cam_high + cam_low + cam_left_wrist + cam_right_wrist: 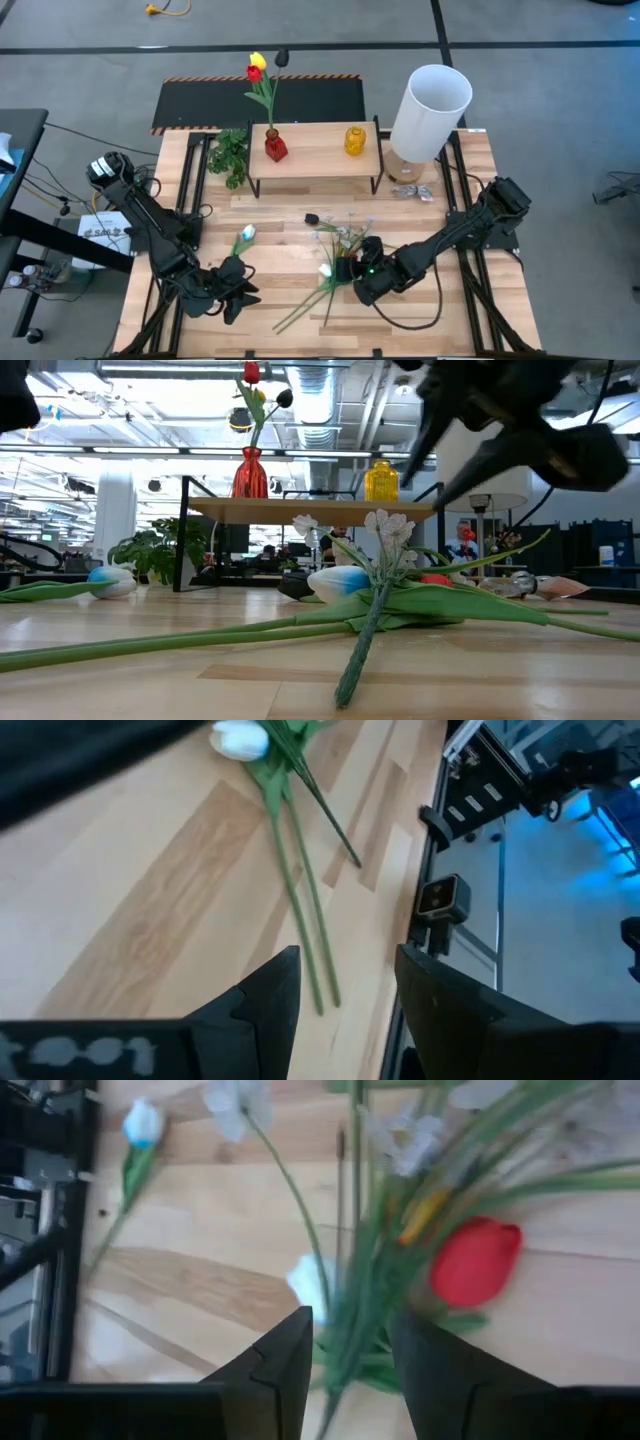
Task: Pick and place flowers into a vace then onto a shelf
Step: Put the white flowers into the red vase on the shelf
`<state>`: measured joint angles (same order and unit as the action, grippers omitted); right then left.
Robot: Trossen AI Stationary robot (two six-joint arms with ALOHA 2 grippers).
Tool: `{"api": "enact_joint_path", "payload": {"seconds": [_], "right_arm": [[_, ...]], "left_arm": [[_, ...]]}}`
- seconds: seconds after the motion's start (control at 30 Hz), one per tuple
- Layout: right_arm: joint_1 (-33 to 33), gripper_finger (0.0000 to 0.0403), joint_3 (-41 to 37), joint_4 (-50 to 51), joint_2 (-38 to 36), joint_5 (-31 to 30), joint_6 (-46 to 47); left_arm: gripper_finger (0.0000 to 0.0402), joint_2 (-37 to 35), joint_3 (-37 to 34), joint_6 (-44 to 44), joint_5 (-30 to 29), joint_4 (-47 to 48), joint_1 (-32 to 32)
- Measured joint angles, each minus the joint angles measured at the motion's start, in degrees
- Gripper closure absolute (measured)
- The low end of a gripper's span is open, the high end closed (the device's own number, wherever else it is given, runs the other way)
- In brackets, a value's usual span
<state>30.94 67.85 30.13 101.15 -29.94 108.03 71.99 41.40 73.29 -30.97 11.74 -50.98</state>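
Table: one slatted light-wood tabletop [290, 320], with both arms over its near half.
White cylinder: one tall white tube-shaped object [430, 110] stands at the far right of the table, just right of the shelf.
Shelf: one low light-wood board on thin black legs [315, 152], at the far middle of the table.
Vases: two on the shelf. One red vase [275, 148] stands at its left end and one yellow vase [355, 140] right of centre, well apart.
Flowers in vase: the red vase holds one red tulip [254, 74], one yellow tulip [258, 60] and one black tulip [283, 58].
Potted plant: one bushy green plant stands just left of the shelf.
Loose flowers: one pile [335, 262] lies at table centre, containing one white tulip [310, 1285], one red tulip [476, 1260] and white blossom sprays [385, 528]; the exact spray count is unclear. One further white tulip [246, 234] lies apart to the left.
Black flower head: one small dark head [313, 218] lies in front of the shelf.
Right gripper [357, 270]: low over the pile, its fingers [280, 1370] parted above the green stems and not yet closed.
Left gripper [235, 290]: near the front left of the table, its fingers [262, 1010] spread, holding nothing.
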Motion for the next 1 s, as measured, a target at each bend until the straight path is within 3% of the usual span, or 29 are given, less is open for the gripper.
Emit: {"api": "enact_joint_path", "payload": {"seconds": [0.33,1.0], "right_arm": [[-2.81,0.0276,0.28,-0.73,4.47,4.57,0.04],[-3.36,0.0290,0.20,-7.06,10.76,2.73,-0.44]], "left_arm": [[0.0248,0.00,-0.51,-0.58,-2.47,-1.14,0.04],[0.0248,0.00,-0.49,-0.54,-2.54,-1.39,0.04]]}}
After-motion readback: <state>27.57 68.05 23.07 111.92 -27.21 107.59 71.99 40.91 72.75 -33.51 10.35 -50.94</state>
